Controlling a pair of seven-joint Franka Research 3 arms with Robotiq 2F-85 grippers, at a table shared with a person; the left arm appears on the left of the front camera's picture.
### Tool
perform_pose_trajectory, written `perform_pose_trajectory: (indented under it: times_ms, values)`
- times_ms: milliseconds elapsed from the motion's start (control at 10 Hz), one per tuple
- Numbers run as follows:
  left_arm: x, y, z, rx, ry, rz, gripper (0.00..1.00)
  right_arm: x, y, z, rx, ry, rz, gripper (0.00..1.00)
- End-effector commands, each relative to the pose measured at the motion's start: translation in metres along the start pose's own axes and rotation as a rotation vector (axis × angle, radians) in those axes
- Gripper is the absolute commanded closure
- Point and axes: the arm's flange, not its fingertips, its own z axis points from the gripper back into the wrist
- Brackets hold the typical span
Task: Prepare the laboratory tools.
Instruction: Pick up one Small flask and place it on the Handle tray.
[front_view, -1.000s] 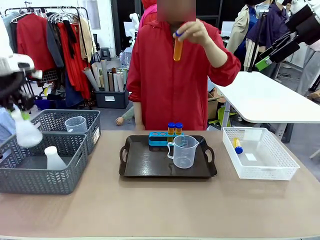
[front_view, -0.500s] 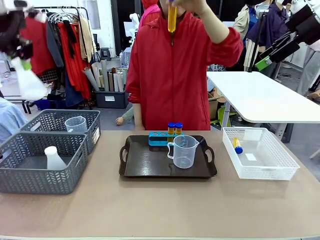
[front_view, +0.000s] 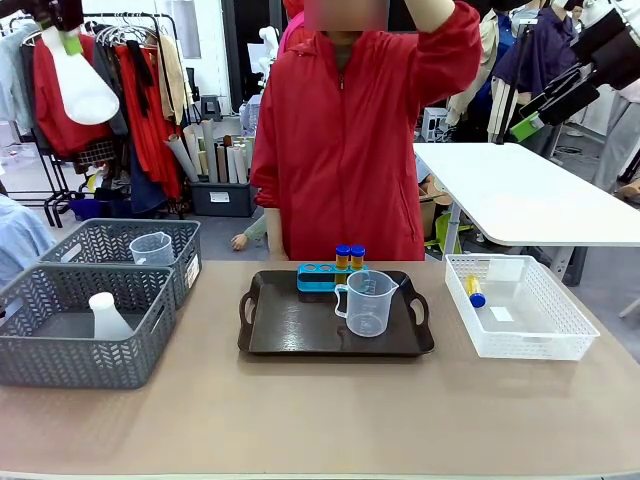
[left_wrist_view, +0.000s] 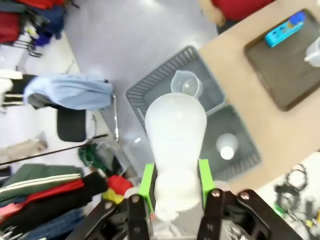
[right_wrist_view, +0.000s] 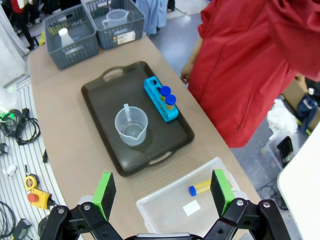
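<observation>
above the grey baskets, the left gripper pinches the white flask by its neck; right gripper gapes.

The left gripper and right gripper are black with green pads. The person wears a red zipped jacket.

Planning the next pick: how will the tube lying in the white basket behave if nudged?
The tube lies on its side and looks round, so it probably rolls until the basket wall stops it. Small, so likely light; its smooth wall may slip.
</observation>
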Motion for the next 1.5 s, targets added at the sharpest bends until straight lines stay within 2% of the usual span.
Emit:
perform_pose_trajectory:
  times_ms: [0,100,200,600,800,1100,1400]
  values:
    - [0.021,0.009,0.029,-0.011,0.008,-0.053,1.0,0.001,0.0,0.001,0.008,-0.009,0.002,0.0]
    - [0.024,0.006,0.031,-0.026,0.024,-0.082,1.0,0.001,0.0,0.001,0.008,-0.009,0.002,0.0]
    - [0.003,0.0,0.011,-0.002,-0.004,-0.016,1.0,0.001,0.0,0.001,0.008,-0.009,0.002,0.0]
    - [0.007,-0.001,0.013,-0.013,0.006,-0.034,1.0,0.001,0.0,0.001,0.008,-0.009,0.002,0.0]
    - [0.019,-0.029,-0.022,-0.094,0.008,-0.111,1.0,0.001,0.0,0.001,0.008,-0.009,0.002,0.0]
    - [0.044,-0.063,-0.027,-0.149,0.005,-0.224,1.0,0.001,0.0,0.001,0.008,-0.009,0.002,0.0]
    - [0.071,-0.107,-0.052,-0.23,0.023,-0.353,1.0,0.001,0.0,0.001,0.008,-0.009,0.002,0.0]
